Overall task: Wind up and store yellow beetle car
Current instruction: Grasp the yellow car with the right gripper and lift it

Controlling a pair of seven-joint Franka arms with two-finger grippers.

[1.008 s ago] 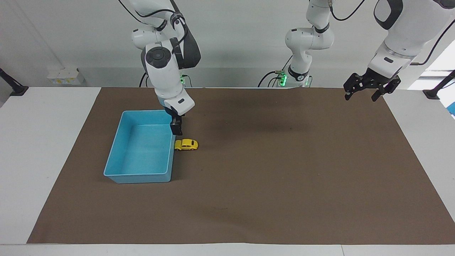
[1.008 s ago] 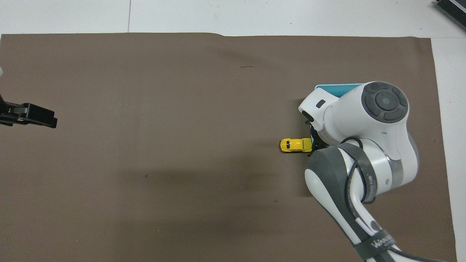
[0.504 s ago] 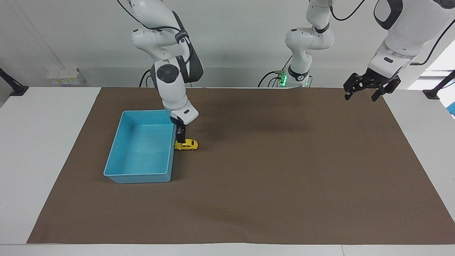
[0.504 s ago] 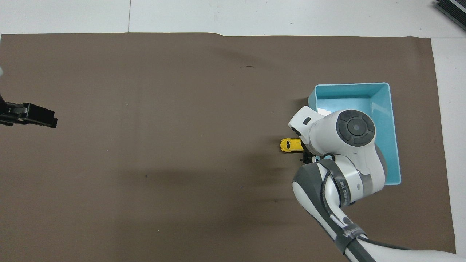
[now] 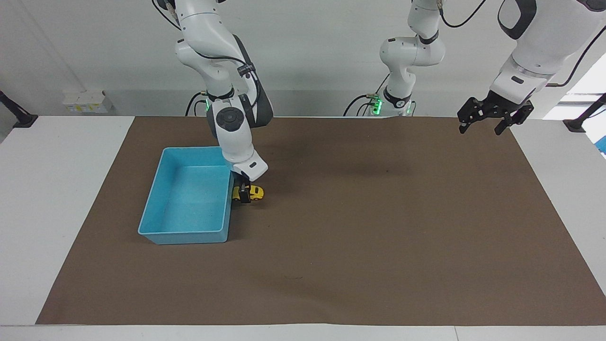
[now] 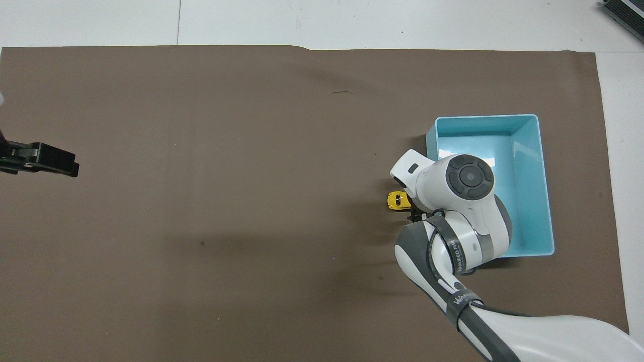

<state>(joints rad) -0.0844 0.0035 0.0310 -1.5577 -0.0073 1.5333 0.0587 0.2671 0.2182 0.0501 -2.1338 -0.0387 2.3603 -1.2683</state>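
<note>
Beside the light blue plastic bin point(image 5: 189, 199), on the tabletop's brown mat point(image 5: 378, 246), sits the tiny yellow beetle car point(image 5: 256, 192): light, hard, slick. My right hand point(image 5: 245, 195) straddles it, spread; I'd pinch its flat sides. My left hand point(image 5: 487, 118) waits, spread.

Your right arm reached steeply down from its base, forearm nearly upright and wrist bent, so the right gripper point(image 5: 245, 193) pointed straight down just above the desk point(image 5: 378, 237). Its jaws stood open and low. Your left arm waited, raised at its own end of the desk, with the left gripper point(image 5: 487, 124) hanging in the air, jaws spread wide and holding nothing.
</note>
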